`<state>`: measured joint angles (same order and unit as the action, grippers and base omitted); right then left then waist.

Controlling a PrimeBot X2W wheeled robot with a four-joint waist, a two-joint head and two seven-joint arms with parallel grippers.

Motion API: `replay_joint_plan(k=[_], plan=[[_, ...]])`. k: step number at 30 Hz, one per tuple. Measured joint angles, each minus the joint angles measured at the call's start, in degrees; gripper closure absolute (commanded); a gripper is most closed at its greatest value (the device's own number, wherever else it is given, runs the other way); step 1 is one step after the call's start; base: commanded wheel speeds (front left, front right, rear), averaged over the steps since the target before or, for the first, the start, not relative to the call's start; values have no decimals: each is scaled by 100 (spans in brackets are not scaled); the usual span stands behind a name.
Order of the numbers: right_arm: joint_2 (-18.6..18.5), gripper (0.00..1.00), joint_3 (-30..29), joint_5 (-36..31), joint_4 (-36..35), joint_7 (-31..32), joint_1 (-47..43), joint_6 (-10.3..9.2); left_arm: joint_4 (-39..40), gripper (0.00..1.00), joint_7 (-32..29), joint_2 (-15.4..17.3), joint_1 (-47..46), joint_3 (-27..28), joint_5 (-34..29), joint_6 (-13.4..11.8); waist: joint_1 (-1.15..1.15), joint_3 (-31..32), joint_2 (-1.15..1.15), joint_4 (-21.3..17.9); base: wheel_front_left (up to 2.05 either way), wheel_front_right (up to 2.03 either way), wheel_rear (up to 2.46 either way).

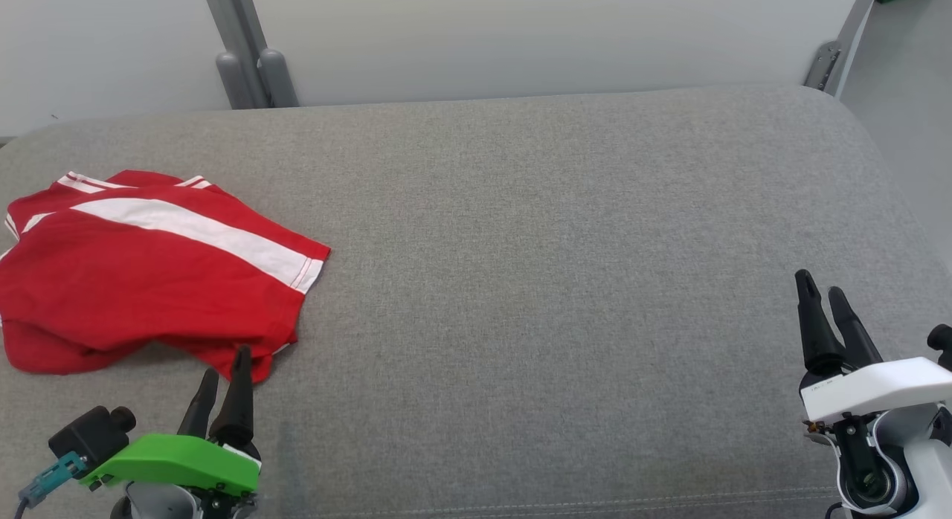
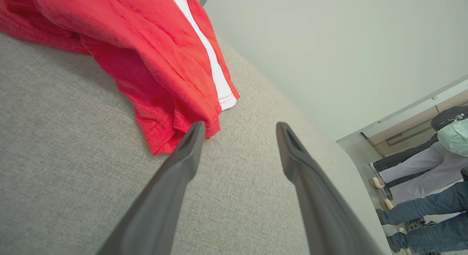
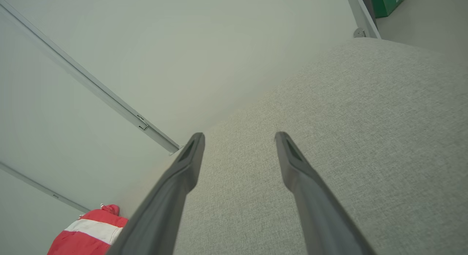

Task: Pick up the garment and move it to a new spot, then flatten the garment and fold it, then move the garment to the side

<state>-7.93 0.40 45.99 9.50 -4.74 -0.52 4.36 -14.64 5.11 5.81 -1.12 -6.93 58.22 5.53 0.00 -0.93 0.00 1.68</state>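
Note:
The garment is red with white stripes and lies folded and rumpled at the left end of the grey cushioned surface. My left gripper stands open just in front of the garment's near corner, nothing between its fingers. The left wrist view shows that corner of the garment just beyond the left fingertip. My right gripper is open and empty at the far right, well away from the cloth. In the right wrist view the garment appears small at the lower left.
Behind the surface runs a pale wall with a grey post and a metal bracket. The surface's front edge lies close to both arms. People's legs and shoes stand beyond the surface's end. A green box sits on the floor.

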Motion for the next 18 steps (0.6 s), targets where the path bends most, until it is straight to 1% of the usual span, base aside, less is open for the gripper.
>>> replay_joint_plan(k=[5,11,13,16,18], plan=[[-42,0,114,-512,-33,-111,0,-71,81,0,71,12,-6,-32,-614,-55,0,-1,0,22,0,0,0],[-76,0,196,-1058,-53,-235,-2,-154,175,0,218,1,-1,-89,-1148,-63,0,3,0,34,0,0,0],[-91,0,211,-1224,-57,-281,-2,-197,205,0,236,-8,2,-113,-1392,-102,0,3,0,35,0,0,0],[-113,0,229,-1479,-74,-337,-3,-204,230,0,310,-27,7,-148,-1677,-102,0,2,0,37,0,0,0],[-120,0,232,-1613,-80,-382,-4,-255,252,0,352,-51,12,-176,-1818,-102,0,0,0,37,0,0,0]])
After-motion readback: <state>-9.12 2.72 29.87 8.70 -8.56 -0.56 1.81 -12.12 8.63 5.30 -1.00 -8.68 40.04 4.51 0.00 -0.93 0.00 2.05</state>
